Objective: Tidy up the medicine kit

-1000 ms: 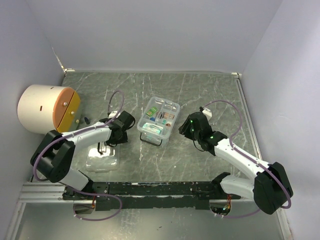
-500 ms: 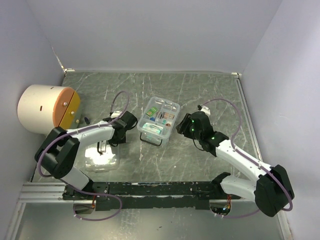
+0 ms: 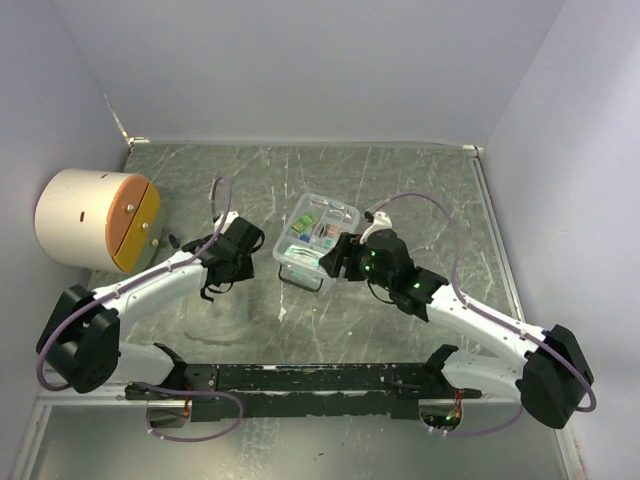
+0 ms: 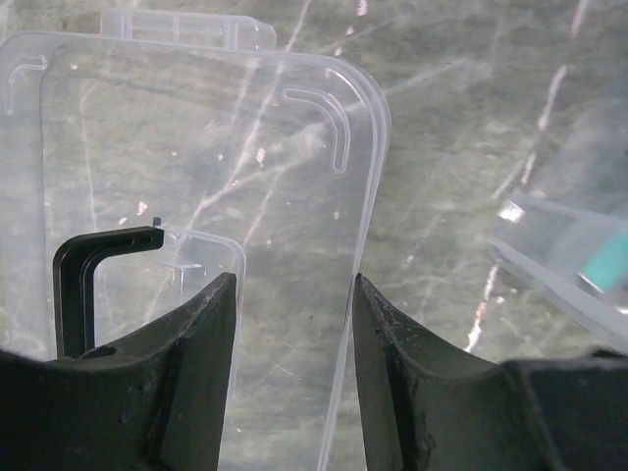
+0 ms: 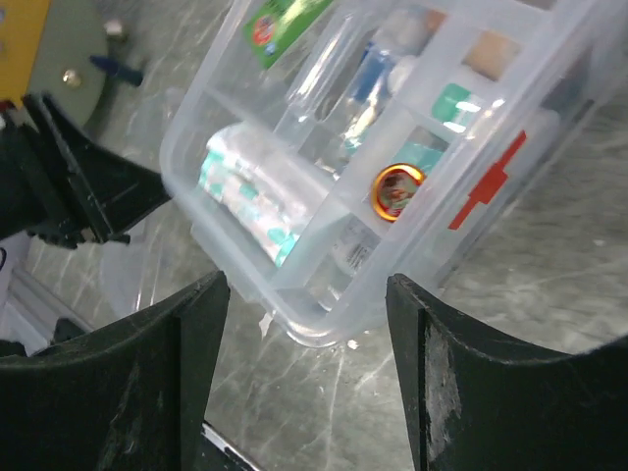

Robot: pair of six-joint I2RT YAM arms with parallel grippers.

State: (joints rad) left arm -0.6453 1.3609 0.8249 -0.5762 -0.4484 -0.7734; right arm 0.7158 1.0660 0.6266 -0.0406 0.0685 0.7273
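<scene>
Medicine kit [image 3: 317, 238] sits open, lid off, at centre of the top view on the dark marbled surface [image 3: 430, 190], turned at a slant. It is a clear rectangular case with a divided tray full of small items. In the right wrist view a red cross [image 5: 488, 186] shows on the side wall, and the compartments hold a white-and-teal pack [image 5: 257, 188], a round orange tin [image 5: 396, 189] and a green packet [image 5: 285, 18]; the other bits are too blurred to name. Right gripper [image 5: 306, 287] is just beside the kit's lower right side in the top view. Its jaws are part open and hold nothing, with the kit's near corner showing in the gap between them; cannot tell if they touch it. The kit's clear lid [image 4: 196, 177] is lower left of the kit and apart from it, faint in the top view. A black handle [image 4: 83, 285] shows on the lid, lower left in the left wrist view. Left gripper [image 4: 294, 294] is over the lid with jaws part open, and the lid's long edge runs through the gap between them. Contact with the lid, or a grip on it, cannot be told. Big white-and-orange cylinder [image 3: 95, 218] lies on its side at the far left of the top view, well apart from the kit.
</scene>
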